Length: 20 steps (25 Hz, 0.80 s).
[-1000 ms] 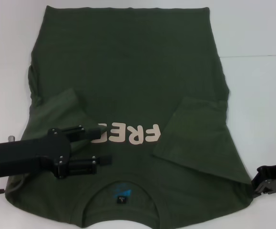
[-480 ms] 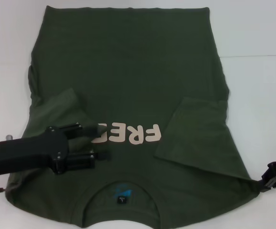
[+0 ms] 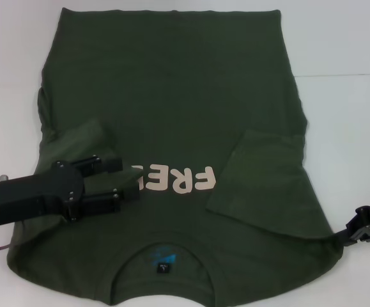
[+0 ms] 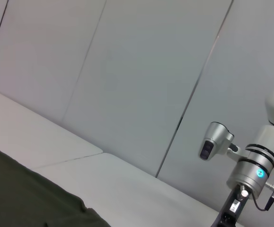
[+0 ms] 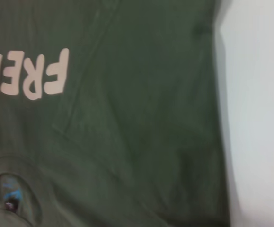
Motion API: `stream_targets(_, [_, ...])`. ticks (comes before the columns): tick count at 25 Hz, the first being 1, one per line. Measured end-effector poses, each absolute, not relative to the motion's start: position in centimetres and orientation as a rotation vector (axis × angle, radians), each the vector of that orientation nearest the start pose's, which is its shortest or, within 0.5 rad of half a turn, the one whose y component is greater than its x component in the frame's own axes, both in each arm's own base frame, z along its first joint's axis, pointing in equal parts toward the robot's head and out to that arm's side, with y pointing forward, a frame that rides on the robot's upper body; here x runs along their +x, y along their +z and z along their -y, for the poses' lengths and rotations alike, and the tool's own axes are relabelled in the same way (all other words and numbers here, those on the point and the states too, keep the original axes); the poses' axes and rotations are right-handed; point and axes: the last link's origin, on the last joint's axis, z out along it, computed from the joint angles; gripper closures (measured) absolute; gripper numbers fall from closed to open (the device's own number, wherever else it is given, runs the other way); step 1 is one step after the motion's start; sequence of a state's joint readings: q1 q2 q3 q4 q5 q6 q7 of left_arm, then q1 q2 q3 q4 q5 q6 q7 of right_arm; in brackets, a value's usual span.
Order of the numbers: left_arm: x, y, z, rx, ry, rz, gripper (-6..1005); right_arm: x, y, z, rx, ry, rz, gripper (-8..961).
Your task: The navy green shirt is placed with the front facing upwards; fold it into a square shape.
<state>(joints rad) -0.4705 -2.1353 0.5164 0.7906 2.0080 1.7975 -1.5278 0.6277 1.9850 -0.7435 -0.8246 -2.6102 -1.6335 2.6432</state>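
1. Two arms are backing off the navy green shirt (image 3: 172,128): over the last second the left gripper (image 3: 132,180) is sliding back toward the robot's left and lifting a little, and the right gripper (image 3: 367,229) is pulling out past the shirt's right shoulder edge.
2. Left gripper fingers are standing apart with nothing between them, hovering over the chest just beside the "FREE!" lettering (image 3: 175,180) and covering its last letter.
3. Right gripper is sitting mostly out of the picture at the edge of the head view; its fingers are nearly closed.
4. Shirt is lying flat on the white surface (image 3: 344,115), front up, collar (image 3: 163,262) nearest the robot, hem at the far side.
5. Both sleeves are lying folded inward onto the body: left sleeve (image 3: 82,141), right sleeve (image 3: 261,179).
6. My read: sleeve folds are done and the arms are resetting; side or lengthwise folds are still pending before it is square.
7. Zero containers in sight; nothing to report there.
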Motion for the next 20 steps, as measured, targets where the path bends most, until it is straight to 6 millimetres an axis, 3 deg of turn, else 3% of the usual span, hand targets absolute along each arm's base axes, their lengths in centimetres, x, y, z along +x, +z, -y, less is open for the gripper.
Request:
stream_targets(6, [-25.5,2.3,-30.2,-2.676,-0.959,0.767,170,29.3,4.8,-33.8,-2.161,-0.127,-2.043,832])
stream_targets(17, [-25.2,2.2,-30.5,-2.680,-0.961,0.753,170,29.5,6.0,-33.8,-2.130,-0.186,-2.063,618])
stream_targets(20, [-25.2,2.2,-30.5,-2.681,-0.962,0.751,170,29.7,6.0,-33.7,-2.116,-0.217,-2.058,379])
